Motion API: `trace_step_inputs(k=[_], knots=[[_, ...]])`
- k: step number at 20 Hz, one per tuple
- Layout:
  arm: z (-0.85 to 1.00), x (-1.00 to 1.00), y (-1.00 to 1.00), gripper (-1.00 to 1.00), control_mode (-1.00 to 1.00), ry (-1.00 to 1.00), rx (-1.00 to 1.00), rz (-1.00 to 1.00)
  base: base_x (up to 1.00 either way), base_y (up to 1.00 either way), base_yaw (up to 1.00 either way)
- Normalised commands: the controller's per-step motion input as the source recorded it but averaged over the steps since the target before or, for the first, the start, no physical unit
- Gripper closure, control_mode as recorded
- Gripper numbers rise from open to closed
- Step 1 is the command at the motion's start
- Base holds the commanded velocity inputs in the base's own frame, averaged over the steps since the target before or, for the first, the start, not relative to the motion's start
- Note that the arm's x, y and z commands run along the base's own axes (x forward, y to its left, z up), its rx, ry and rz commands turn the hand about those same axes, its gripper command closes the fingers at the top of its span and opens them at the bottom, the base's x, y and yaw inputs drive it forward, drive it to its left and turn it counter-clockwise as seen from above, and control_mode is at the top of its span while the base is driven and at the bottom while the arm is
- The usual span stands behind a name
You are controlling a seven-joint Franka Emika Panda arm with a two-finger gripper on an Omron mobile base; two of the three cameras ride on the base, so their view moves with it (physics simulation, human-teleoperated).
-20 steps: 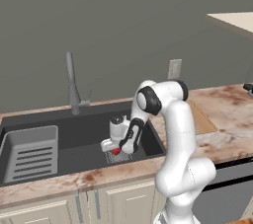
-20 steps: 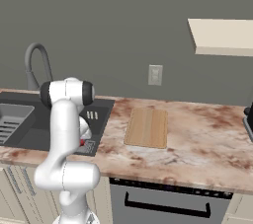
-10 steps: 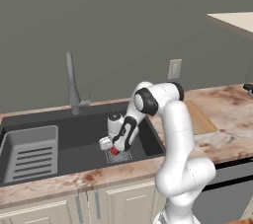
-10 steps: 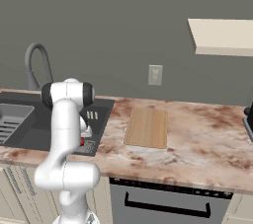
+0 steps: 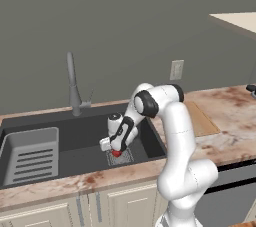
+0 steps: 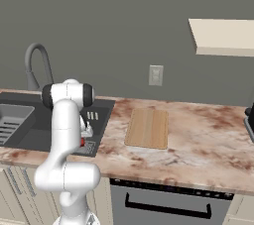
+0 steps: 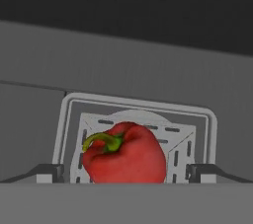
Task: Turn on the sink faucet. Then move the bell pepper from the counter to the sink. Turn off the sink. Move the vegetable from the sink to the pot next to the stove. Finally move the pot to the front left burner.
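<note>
Slightly higher than a second ago, the end effector (image 5: 116, 149) is still in the sink (image 5: 65, 126) and now straddles the bell pepper (image 7: 124, 155), fingers spread wide on either side, nothing clasped yet. The pepper lies on the drain grate (image 7: 190, 136), so the move off the surface looks done; lifting it to the pot and setting that on the burner remain. No water shows at the faucet (image 5: 73, 83), its lever too small to read.

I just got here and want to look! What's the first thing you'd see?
The red pepper, lying on the square drain grate in the dark sink. The white arm bends down into the sink, its open gripper low over the pepper. Behind stands the tall grey faucet.
</note>
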Motion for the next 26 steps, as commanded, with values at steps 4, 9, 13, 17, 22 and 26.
trace_step_inputs(k=[4,9,13,17,22,26], knots=[[-0.07,0.0,0.0,-1.0,-1.0,0.0,0.0,0.0,0.0,0.0,0.0],[-0.11,0.0,0.0,-1.0,-1.0,0.0,0.0,0.0,0.0,0.0,0.0],[-0.1,0.0,0.02,-1.0,-1.0,0.0,0.0,0.0,0.0,0.0,0.0],[-0.09,0.0,0.04,-1.0,-1.0,0.0,0.0,0.0,0.0,0.0,0.0],[-0.09,0.0,0.04,-1.0,-1.0,0.0,0.0,0.0,0.0,0.0,0.0],[-0.1,0.0,0.02,-1.0,-1.0,0.0,0.0,0.0,0.0,0.0,0.0]])
